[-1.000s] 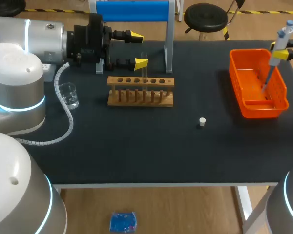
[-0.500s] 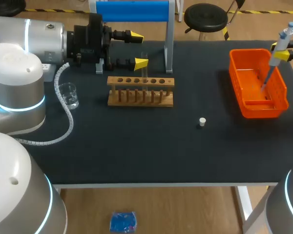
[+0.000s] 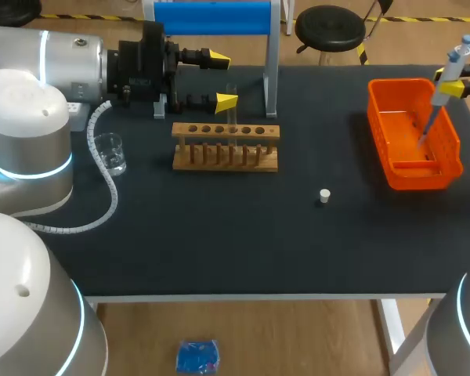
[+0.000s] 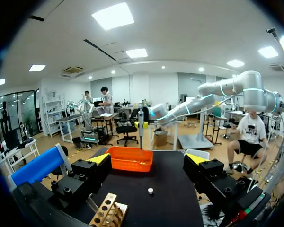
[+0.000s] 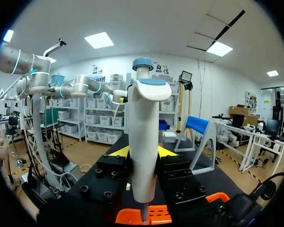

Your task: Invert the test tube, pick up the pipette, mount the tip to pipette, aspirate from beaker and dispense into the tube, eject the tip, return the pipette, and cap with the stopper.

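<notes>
R fingers (image 3: 454, 88) clamp pipette (image 3: 457, 56) upright over orange bin (image 3: 384, 149); L fingers (image 3: 226, 101) wide apart beside tube rack (image 3: 225, 131)

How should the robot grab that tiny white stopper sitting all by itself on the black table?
Probably from straight above. The small white round stopper sits alone on the black table with nothing beside it, so two fingers can come down on opposite sides and pinch its round wall. It is short, so coming in sideways would likely scrape the table.
</notes>
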Tool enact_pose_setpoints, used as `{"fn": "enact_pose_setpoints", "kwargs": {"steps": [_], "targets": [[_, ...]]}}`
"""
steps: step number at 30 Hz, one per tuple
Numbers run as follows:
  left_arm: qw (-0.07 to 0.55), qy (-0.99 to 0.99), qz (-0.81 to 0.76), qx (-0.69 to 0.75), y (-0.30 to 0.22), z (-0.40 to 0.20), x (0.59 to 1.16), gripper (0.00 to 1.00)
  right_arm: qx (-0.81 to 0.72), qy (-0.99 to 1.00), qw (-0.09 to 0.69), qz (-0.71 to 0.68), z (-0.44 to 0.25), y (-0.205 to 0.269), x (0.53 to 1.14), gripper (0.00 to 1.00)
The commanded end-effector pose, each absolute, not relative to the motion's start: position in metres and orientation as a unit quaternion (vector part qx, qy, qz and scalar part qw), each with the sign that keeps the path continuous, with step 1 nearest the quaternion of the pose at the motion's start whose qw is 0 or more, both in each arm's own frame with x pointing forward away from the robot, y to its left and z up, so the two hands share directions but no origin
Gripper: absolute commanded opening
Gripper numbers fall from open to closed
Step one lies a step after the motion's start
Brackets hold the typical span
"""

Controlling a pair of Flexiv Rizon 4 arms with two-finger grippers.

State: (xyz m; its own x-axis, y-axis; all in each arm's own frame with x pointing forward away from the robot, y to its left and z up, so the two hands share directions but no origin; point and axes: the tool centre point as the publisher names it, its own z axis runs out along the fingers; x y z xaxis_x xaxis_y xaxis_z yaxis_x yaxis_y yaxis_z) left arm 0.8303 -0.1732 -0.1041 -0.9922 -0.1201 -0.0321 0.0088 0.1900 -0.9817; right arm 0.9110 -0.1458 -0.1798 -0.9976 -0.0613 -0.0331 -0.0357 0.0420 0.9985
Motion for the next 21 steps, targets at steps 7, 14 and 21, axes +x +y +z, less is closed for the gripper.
{"fn": "enact_pose_setpoints", "kwargs": {"steps": [7,14,21], "targets": [[0.051,0.769,-0.636,-0.035,-0.173,-0.105,0.831,1.0,0.035,-0.722,0.011,-0.691,-0.18,-0.147,0.912,0.0],[0.052,0.785,-0.616,-0.033,-0.22,-0.091,0.856,1.0,0.035,-0.722,0.011,-0.691,-0.18,-0.147,0.912,0.0],[0.058,0.792,-0.607,-0.026,-0.297,-0.064,0.892,1.0,0.035,-0.722,0.011,-0.691,-0.18,-0.147,0.912,0.0]]}}
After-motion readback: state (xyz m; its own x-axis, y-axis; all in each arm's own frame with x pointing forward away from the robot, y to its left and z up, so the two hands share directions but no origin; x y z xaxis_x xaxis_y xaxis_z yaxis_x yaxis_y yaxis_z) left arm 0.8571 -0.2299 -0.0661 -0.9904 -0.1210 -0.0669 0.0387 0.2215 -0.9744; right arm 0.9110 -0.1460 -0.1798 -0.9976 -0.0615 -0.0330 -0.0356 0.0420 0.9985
